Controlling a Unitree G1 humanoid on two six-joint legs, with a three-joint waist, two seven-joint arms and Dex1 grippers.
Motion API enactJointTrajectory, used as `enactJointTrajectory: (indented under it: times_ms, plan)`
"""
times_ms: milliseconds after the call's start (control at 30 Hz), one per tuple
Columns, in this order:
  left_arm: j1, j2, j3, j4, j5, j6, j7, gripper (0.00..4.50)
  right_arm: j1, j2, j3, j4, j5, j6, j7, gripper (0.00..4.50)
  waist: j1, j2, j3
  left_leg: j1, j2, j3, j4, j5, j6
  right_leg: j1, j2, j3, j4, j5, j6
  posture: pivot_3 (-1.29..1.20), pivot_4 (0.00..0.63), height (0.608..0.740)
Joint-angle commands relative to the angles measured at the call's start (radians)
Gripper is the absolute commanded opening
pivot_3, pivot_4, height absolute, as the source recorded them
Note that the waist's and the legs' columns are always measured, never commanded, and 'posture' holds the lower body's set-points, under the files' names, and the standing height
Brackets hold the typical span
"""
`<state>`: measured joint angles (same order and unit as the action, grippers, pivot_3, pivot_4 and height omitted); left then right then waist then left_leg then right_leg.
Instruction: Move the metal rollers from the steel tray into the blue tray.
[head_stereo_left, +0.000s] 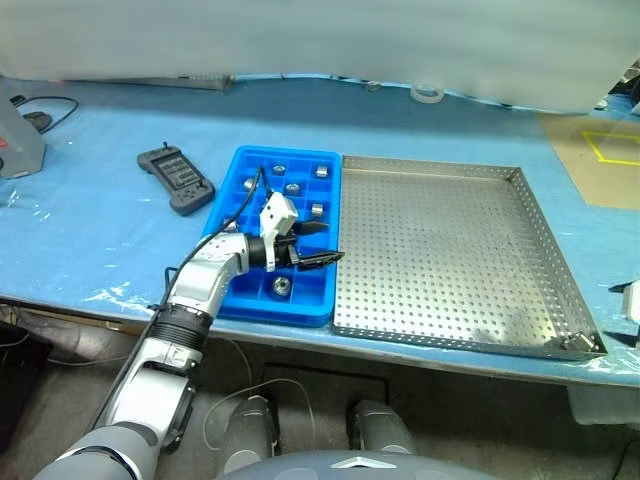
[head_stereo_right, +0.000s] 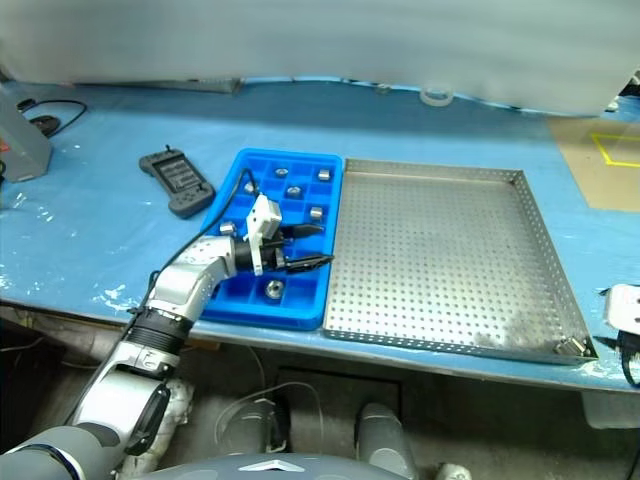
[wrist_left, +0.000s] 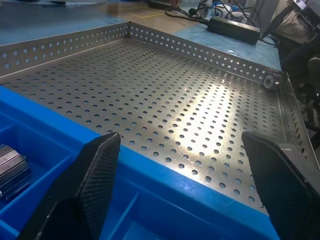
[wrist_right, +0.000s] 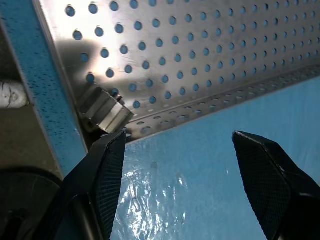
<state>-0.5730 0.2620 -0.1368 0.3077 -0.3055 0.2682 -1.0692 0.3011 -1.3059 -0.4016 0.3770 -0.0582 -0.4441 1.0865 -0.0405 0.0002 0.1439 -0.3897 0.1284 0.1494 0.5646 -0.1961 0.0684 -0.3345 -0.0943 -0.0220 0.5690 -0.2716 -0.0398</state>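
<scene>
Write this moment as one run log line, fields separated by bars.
left gripper: open, over blue tray | right gripper: open | last roller: steel tray near corner

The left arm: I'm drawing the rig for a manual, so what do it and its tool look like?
The left arm is silver-grey with rounded segments and a black ribbed collar partway along. A thin black cable loops over the wrist to a white block. The left tool has two black tapered fingers with a finely textured, carbon-like surface.
</scene>
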Motion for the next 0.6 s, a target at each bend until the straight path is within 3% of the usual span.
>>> enactJointTrajectory:
  times_ms: [33, 200, 367, 600]
  plan:
    - [0.011, 0.003, 0.005, -0.012, -0.004, -0.022, -0.003, 4.07, -0.004, -0.006, 0.012, -0.053, 0.001, -0.033, 0.007, 3.57, 0.0, 0.0, 0.0, 0.0, 0.0, 0.0, 0.0, 0.0, 0.0, 0.0, 0.0, 0.0, 0.0, 0.0, 0.0, -0.29, 0.15, 0.74]
    - [0.017, 0.007, 0.004, -0.02, -0.005, -0.02, -0.004, 4.07, -0.002, -0.021, 0.081, -0.031, -0.09, -0.139, -0.038, 3.57, 0.003, 0.0, 0.0, 0.0, 0.0, 0.0, 0.001, 0.0, 0.0, 0.0, 0.0, 0.0, 0.0, 0.0, 0.0, -0.29, 0.15, 0.74]
    - [0.022, 0.015, 0.006, -0.024, -0.007, -0.021, -0.006, 4.07, -0.063, -0.104, 0.157, 0.102, -0.226, -0.28, -0.138, 3.57, 0.002, 0.0, 0.0, -0.002, 0.0, 0.0, 0.001, 0.0, 0.001, -0.001, 0.0, 0.0, 0.0, 0.0, 0.0, -0.28, 0.15, 0.74]
    - [0.027, 0.02, 0.011, -0.026, -0.01, -0.021, -0.001, 4.07, -0.195, -0.143, 0.28, 0.17, -0.25, -0.377, -0.156, 3.57, -0.003, 0.0, 0.0, -0.001, 0.0, 0.0, 0.001, 0.0, 0.001, -0.001, 0.0, 0.0, 0.001, 0.0, 0.0, -0.27, 0.15, 0.74]
